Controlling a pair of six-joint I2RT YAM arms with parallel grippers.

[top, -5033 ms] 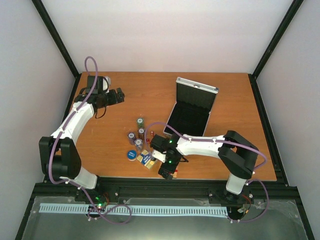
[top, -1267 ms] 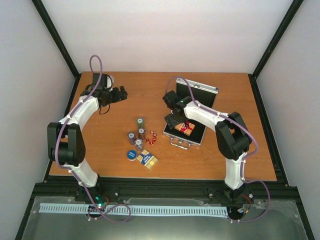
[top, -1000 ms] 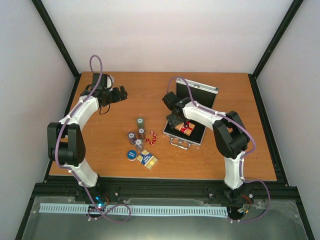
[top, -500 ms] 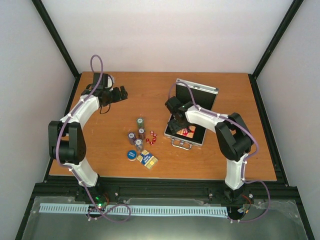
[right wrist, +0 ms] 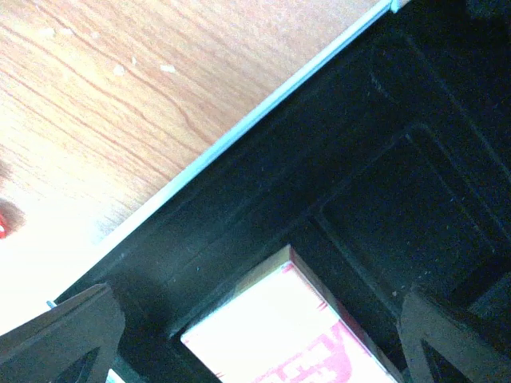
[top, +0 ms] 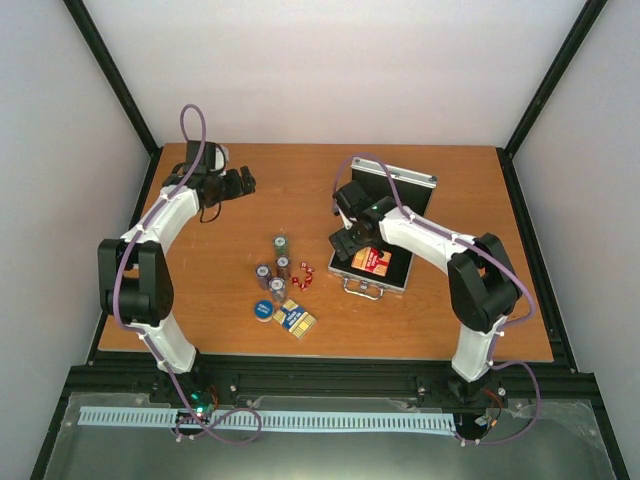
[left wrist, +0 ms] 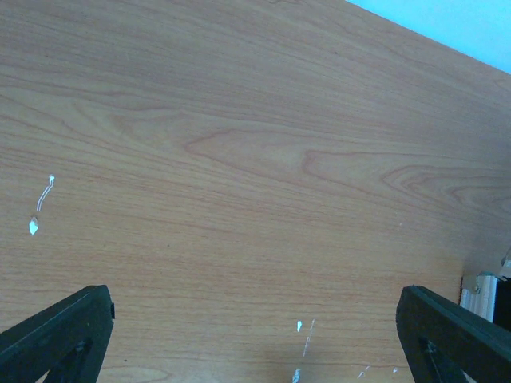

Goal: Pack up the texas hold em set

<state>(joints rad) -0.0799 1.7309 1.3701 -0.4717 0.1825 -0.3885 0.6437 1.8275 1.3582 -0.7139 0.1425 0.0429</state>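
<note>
The small silver case (top: pixel 393 193) lies open at the middle right, lid up at the back. One red-yellow card box (top: pixel 373 262) lies flat in its black lining (right wrist: pixel 383 136); it also shows in the right wrist view (right wrist: pixel 295 343). My right gripper (top: pixel 351 243) hovers over the case's left side, open and empty (right wrist: pixel 255 319). The second card box (top: pixel 296 320), the blue disc (top: pixel 263 310), short chip stacks (top: pixel 276 266) and tiny red dice (top: pixel 302 276) sit on the table left of the case. My left gripper (top: pixel 242 184) is open and empty over bare wood at the far left (left wrist: pixel 255 319).
The case's handle (top: pixel 360 288) faces the near edge. The orange wooden table (top: pixel 440 320) is ringed by a black frame and white walls. A small white piece at the back is part of the left arm.
My right gripper has let go of the card box, which now lies flat in the case, and has drawn back up. The left arm has barely moved.
</note>
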